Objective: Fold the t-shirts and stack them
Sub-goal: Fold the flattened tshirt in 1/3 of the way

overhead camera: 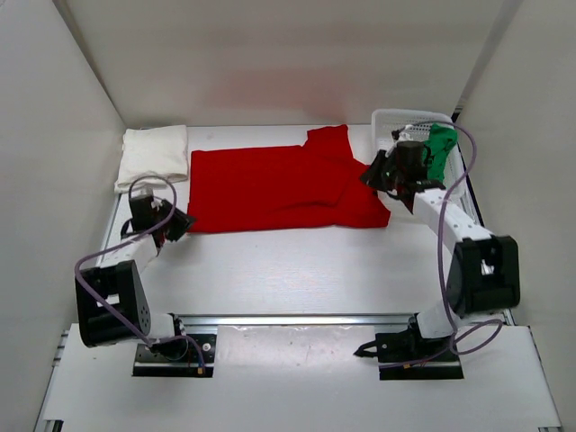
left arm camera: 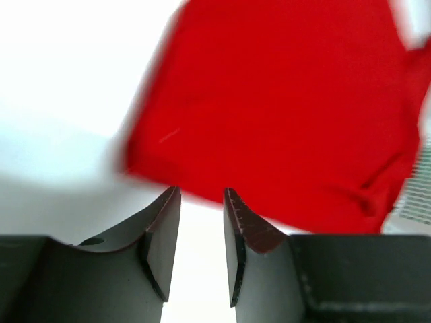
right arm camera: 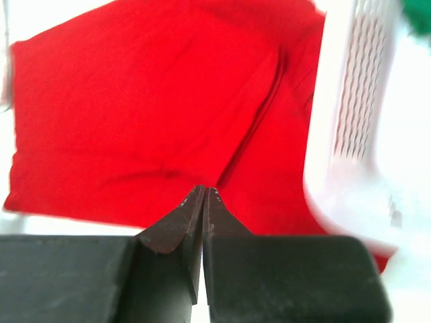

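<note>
Red t-shirt [overhead camera: 270, 189] lies spread mid-surface [overhead camera: 297, 270], seemingly part-folded, between the folded cream t-shirt [overhead camera: 153, 157] and the green t-shirt [overhead camera: 441, 144] at the basket [overhead camera: 396, 115], the left fingers [left arm camera: 165, 229] partly apart and empty, the right fingers [right arm camera: 175, 229] pressed together and empty, so the next fold likely calls for gripping its edges.

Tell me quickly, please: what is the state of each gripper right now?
Left gripper: open, holding nothing.
Right gripper: closed, with nothing visible between its jaws.
</note>
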Robot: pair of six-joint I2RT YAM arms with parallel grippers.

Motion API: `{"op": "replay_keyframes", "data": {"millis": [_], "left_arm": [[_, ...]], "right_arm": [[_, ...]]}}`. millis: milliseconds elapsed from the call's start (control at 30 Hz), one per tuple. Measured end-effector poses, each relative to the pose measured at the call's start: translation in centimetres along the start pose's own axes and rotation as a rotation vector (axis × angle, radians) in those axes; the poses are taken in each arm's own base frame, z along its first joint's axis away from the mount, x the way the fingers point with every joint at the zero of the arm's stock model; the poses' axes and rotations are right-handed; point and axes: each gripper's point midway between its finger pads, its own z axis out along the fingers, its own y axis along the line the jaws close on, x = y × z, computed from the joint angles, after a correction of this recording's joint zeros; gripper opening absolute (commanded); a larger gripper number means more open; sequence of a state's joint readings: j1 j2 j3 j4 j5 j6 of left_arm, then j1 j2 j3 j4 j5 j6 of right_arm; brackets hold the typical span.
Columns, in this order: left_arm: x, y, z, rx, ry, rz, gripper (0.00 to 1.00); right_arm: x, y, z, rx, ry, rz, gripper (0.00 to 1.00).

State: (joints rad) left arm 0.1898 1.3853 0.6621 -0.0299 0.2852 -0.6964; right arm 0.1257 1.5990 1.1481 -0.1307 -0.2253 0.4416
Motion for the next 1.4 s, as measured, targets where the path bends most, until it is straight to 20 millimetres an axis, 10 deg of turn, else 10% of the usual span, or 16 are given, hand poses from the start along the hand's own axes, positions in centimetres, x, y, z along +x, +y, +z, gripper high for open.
{"op": "replay_keyframes", "data": {"millis": [167, 567, 1000, 1233, 1400], "left_arm": [[5.1, 6.1, -0.5, -0.125, 0.088, -0.114, 0.48], [3.8, 4.7, 2.7, -0.057, 0.086, -0.186, 0.00], [1.9, 6.5, 2.1, -0.090, 0.035, -0.253, 0.00], [1.9, 5.9, 1.8, -0.076, 0.034, -0.245, 0.00], [2.8, 4.9, 2.0, -0.057, 0.060, -0.227, 0.00]], "right_arm": [[2.6, -0.7, -2.4, -0.032, -0.021, 0.023, 0.08], [-0.7, -2.1, 4.4, -0.002, 0.050, 0.006, 0.20], [-0.9, -10.0, 0.4, 0.266, -0.001, 0.056, 0.35], [6.5, -6.8, -3.2, 0.203, 0.036, 0.020, 0.41], [12.0, -10.0, -5.3, 0.255, 0.077, 0.121, 0.41]]}}
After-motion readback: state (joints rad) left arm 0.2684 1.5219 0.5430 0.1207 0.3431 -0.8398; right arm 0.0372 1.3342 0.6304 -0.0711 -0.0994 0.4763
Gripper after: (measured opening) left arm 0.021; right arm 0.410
